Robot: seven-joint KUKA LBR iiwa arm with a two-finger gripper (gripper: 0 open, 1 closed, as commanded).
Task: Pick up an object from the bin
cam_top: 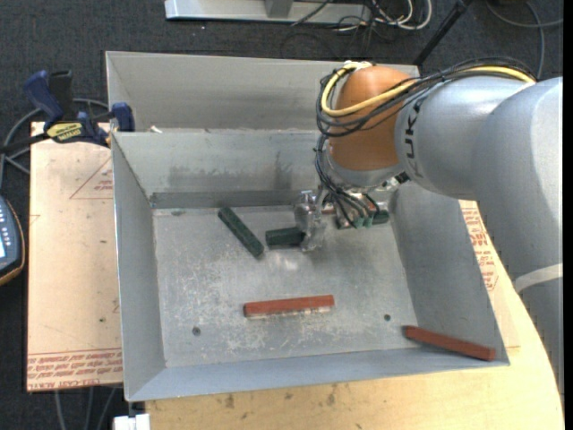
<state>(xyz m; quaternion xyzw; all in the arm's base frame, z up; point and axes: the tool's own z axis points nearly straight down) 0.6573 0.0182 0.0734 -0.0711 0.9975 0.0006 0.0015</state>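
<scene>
I cannot tell if my jaws are apart or together; the short dark green block (pixel 285 236), at their nine o'clock in the grey metal bin (pixel 134 240), may slide aside if they close off-centre.

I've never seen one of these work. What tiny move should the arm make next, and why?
Probably a slight shift toward the view's left, so the pincer sits squarely over the short dark green block. It is down near the bin floor at that block's right end, not over its middle. The long green bar lies just beyond, so a small shift seems safest.
</scene>
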